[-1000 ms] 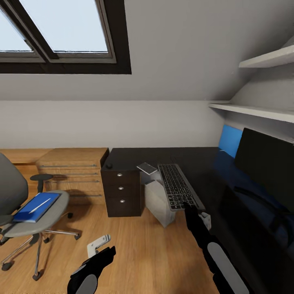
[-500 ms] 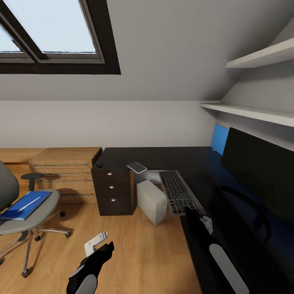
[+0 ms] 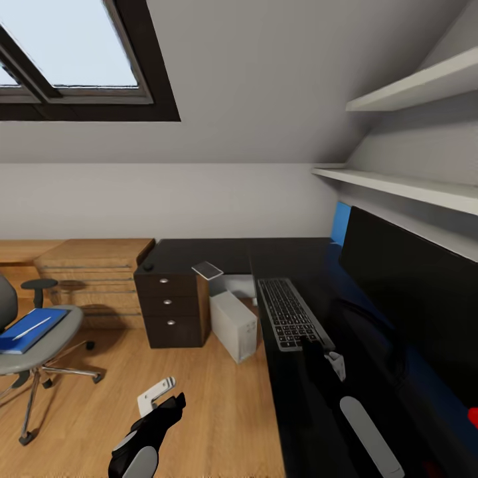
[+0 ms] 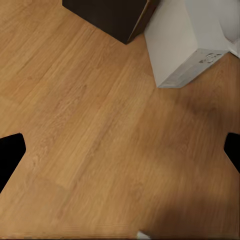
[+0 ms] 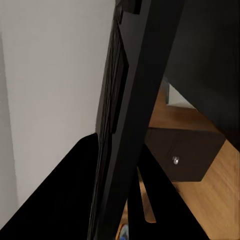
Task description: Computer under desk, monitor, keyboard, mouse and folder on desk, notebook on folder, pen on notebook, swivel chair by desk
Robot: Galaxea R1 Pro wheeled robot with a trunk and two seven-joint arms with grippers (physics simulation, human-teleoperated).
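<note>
The keyboard (image 3: 289,312) is being held over the desk (image 3: 312,411) by the right gripper (image 3: 312,344), clamped on its near end; the left gripper (image 3: 174,400) is being kept wide open above the floor (image 4: 100,150)

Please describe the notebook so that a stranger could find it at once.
Find the long black desk and its drawer unit with round silver knobs. The notebook lies above them at the desk's front edge, partly overhanging. It is thin and pale grey, unlike the small dark mouse nearby.
</note>
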